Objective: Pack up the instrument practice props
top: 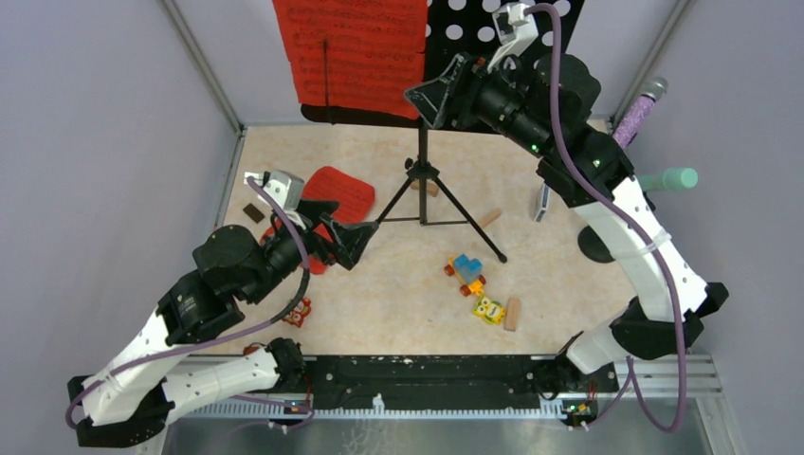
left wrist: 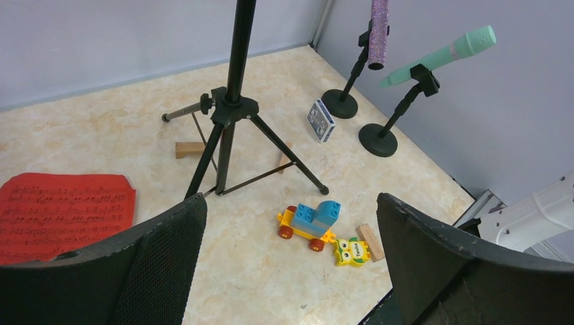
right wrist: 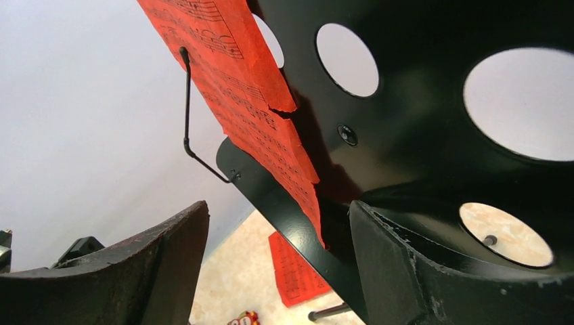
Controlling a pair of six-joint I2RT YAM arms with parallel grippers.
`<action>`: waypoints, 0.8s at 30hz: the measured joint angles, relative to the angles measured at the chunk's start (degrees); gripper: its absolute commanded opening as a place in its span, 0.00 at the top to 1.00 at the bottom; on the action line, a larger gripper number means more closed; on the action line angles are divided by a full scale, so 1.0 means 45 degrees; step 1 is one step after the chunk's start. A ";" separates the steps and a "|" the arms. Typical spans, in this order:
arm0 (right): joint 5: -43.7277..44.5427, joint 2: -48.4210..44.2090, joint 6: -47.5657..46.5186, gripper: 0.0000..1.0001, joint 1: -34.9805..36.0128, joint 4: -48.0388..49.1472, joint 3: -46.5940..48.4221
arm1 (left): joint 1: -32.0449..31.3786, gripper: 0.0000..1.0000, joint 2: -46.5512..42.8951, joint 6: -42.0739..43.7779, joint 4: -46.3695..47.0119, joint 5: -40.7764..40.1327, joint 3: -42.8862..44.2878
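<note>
- Top view: the right gripper is up at the lower ledge of the music rack. Its jaws are apart and hold nothing, just beside the red pages on the rack's desk. I judge the step in hand to be taking those pages off. The left gripper hangs open and empty over the table, near 1 loose red page. By the right wall are 1 purple microphone and 1 mint-green microphone.
- Left wrist view: both fingers stand wide apart with nothing between them. The count here is 1 tripod and 2 mic holders, each carrying 1 microphone. There is also the 1 loose red page lying flat at the left, 1 toy car, 1 owl brick and 3 wooden blocks.
- Right wrist view: the open fingers straddle the ledge, and the pages' lower edge hangs between them, apparently untouched. 1 wire arm lies across the paper. I cannot tell whether 1 or 2 sheets overlap. The next move calls for closing on paper alone, not the metal lip. The paper then has to slide out from under the wire without tearing.
</note>
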 measured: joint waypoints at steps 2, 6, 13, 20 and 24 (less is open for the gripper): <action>-0.0015 0.0063 0.0024 0.25 0.0010 0.0000 0.0000 | 0.0000 0.01 0.0024 0.0000 0.0005 0.0005 0.0000; -0.0160 0.0257 0.0078 0.25 0.0039 -0.0005 0.0000 | 0.0000 0.01 0.0044 0.0000 0.0005 -0.0010 -0.0005; -0.0243 0.0627 0.0185 0.26 0.0058 0.0117 -0.0039 | 0.0000 0.01 0.0039 -0.0010 0.0000 -0.0083 -0.0073; -0.0457 0.1141 0.0525 0.27 0.0058 0.0427 -0.0073 | 0.0000 0.01 -0.0092 -0.0112 0.0005 -0.0087 -0.0330; -0.0641 0.1161 0.0631 0.29 0.0058 0.1375 -0.0607 | 0.0000 0.01 -0.0291 -0.0131 0.0015 -0.0214 -0.0393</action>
